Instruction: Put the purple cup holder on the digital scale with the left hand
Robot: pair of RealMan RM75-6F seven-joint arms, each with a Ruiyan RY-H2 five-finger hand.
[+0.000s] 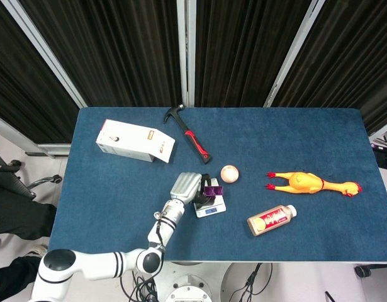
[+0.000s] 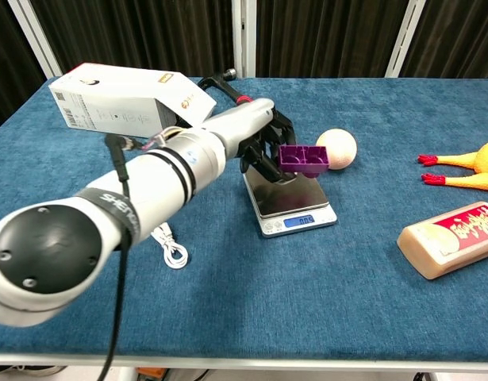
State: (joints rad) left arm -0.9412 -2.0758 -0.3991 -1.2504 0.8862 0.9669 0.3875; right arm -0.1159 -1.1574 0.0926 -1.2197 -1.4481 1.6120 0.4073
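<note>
My left hand [image 2: 263, 143] [image 1: 188, 189] grips the purple cup holder [image 2: 304, 158] [image 1: 213, 190] by its left end and holds it in the air over the far part of the digital scale [image 2: 295, 208] [image 1: 213, 207]. The holder looks level, with its two round wells facing up, and does not touch the scale plate. The silver scale has a lit blue display at its front edge. My left forearm reaches in from the lower left and covers part of the scale in the head view. My right hand is in neither view.
A pale ball [image 2: 337, 148] sits just right of the held cup holder. A red-and-black hammer [image 1: 190, 139] and a white box [image 2: 124, 107] lie behind. A white cable [image 2: 169, 245] lies left of the scale; a rubber chicken [image 1: 313, 184] and a flat bottle [image 2: 450, 239] lie right.
</note>
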